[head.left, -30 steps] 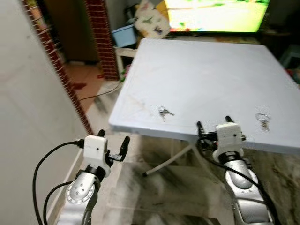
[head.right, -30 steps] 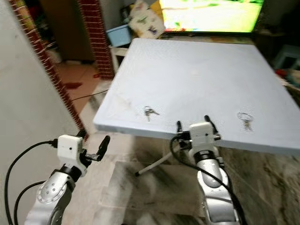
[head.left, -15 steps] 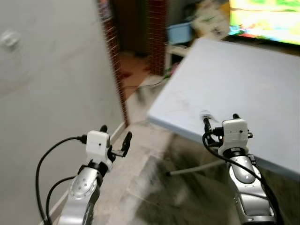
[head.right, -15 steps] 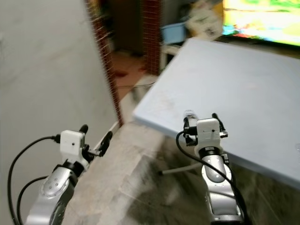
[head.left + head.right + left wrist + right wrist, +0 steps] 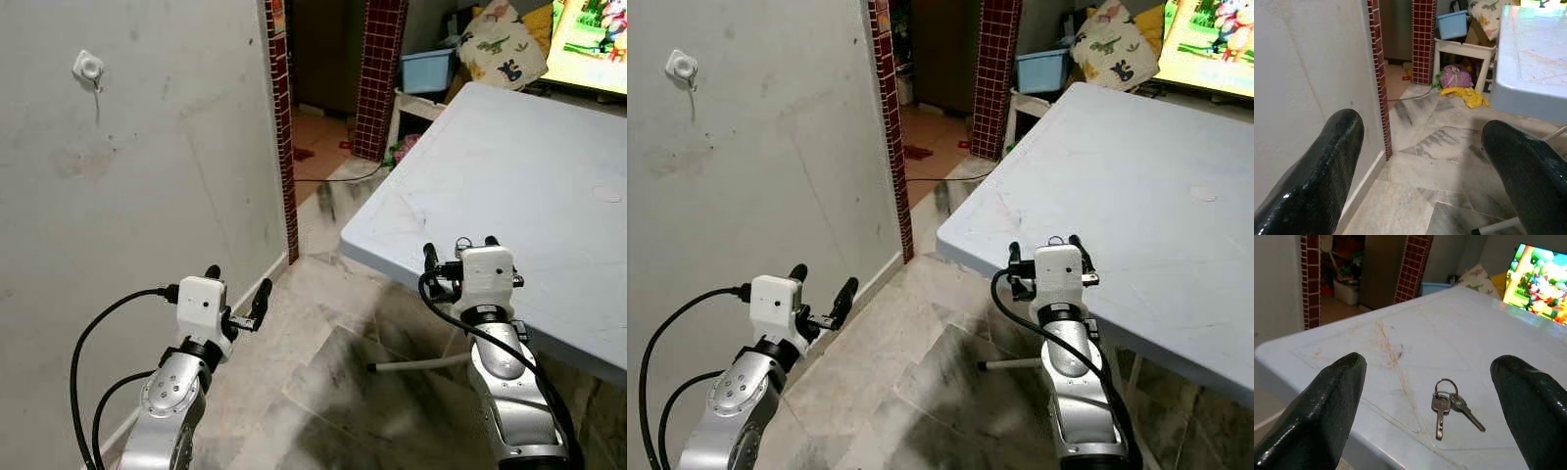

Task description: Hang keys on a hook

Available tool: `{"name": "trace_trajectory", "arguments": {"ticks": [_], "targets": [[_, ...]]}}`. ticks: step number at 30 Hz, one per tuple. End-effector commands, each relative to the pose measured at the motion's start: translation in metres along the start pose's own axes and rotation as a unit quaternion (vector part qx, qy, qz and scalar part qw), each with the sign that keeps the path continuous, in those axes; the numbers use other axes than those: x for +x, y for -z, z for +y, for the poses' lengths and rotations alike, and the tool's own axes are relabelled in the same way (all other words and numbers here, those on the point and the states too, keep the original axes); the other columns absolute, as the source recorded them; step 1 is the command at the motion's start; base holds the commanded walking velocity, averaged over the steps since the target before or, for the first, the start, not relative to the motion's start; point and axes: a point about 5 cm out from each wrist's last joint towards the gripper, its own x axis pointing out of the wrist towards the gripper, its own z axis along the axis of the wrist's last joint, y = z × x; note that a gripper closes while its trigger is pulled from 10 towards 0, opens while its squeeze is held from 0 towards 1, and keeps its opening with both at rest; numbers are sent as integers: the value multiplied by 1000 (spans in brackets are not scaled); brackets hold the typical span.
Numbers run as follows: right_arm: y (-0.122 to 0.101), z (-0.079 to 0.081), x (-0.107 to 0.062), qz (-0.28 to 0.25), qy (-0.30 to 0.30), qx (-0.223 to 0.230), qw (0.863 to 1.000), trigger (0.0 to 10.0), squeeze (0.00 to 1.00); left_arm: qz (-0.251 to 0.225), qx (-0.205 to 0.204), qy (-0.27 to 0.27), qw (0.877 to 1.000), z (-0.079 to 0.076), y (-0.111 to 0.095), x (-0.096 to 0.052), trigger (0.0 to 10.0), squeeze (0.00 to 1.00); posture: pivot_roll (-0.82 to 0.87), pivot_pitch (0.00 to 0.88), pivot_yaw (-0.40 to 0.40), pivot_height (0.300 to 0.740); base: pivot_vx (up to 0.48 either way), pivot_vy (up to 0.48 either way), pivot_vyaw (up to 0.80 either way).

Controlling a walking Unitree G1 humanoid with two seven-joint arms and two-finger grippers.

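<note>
A: Right end effector (image 5: 1425,396) gapes wide, empty, just short of the keys (image 5: 1449,405) lying flat on the counter (image 5: 549,176).

B: Left end effector (image 5: 238,292) also open, idle. Risk: fingers skid the flat keys away; the hook (image 5: 89,69) sits well apart on the wall.

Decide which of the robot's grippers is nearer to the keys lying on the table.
Right. The right gripper hangs at the table edge with the keys lying just ahead between its open fingers; the left gripper hangs off beside the wall.

Home: television (image 5: 591,44), cushion (image 5: 495,44), tiled floor (image 5: 323,323)
</note>
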Motion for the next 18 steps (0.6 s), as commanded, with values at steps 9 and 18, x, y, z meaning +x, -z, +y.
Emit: {"name": "trace_trajectory", "arguments": {"ticks": [9,18], "targets": [[-1,-8,6,8,34,4,999,10000,0,6,4,-10,1000,6,-3,9,10000,0,15,97,42,740,0,0,0],[-5,-16,4,4,64,2,998,10000,0,26,-3,3,1000,3,2,6,10000,0,-3,170,88,740,0,0,0]]}}
